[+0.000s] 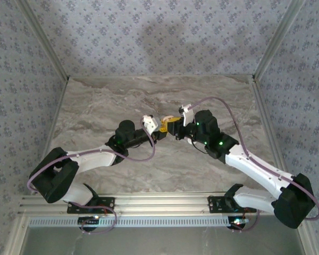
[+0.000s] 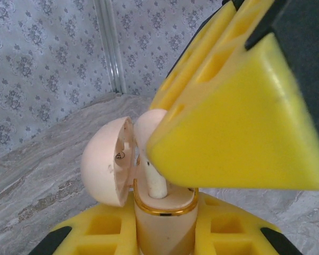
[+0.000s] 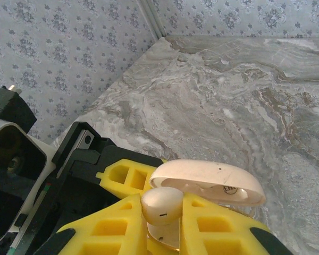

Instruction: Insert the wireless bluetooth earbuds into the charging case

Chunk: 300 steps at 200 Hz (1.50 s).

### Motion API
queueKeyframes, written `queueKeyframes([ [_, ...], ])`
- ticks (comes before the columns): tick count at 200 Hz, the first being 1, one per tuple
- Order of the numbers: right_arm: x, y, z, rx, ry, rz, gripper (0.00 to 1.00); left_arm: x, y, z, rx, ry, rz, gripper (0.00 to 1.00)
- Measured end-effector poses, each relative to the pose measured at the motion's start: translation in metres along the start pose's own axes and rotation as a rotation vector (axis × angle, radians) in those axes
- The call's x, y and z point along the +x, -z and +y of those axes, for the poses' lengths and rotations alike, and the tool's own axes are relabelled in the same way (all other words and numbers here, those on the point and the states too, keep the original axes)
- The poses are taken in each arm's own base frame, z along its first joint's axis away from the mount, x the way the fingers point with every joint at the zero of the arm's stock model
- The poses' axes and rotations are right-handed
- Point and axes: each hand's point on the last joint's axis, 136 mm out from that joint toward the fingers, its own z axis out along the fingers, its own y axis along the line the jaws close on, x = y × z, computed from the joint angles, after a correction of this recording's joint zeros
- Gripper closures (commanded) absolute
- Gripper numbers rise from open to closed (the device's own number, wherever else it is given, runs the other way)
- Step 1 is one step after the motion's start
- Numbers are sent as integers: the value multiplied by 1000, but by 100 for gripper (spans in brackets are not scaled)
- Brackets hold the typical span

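Currently, I have the left gripper (image 2: 165, 236) closed narrow on the body of the charging case (image 2: 165, 218), clamping it upright so that its gold-rimmed mouth faces up and the sockets can be reached. The lid (image 2: 102, 164) stands swung open to one side of the case mouth, which leaves the approach from above unobstructed. Directly above the case, the right gripper (image 3: 164, 226) pinches one earbud (image 3: 162, 204) by its rounded head, with the stem pointing down, because the stem must enter the socket first. The stem tip sits inside the case rim; I cannot tell whether it is fully seated. I judge the case to be held clear of the table (image 1: 212, 101), so either arm can correct alignment.
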Motion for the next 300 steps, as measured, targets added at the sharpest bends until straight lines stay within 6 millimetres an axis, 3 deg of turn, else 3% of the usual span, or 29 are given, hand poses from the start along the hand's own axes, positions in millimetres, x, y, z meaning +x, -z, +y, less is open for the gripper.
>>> queueKeyframes([
  [50, 3, 4, -2, 15, 16, 12, 71, -4, 1, 0, -3, -3, -8, 84],
  [181, -1, 11, 7, 1, 43, 29, 43, -6, 3, 0, -8, -4, -8, 84],
  [259, -27, 23, 15, -35, 46, -20, 45, -12, 4, 0, -8, -10, -25, 84],
  [300, -24, 31, -3, 24, -8, -1, 47, -11, 5, 2, -20, -9, -21, 84],
])
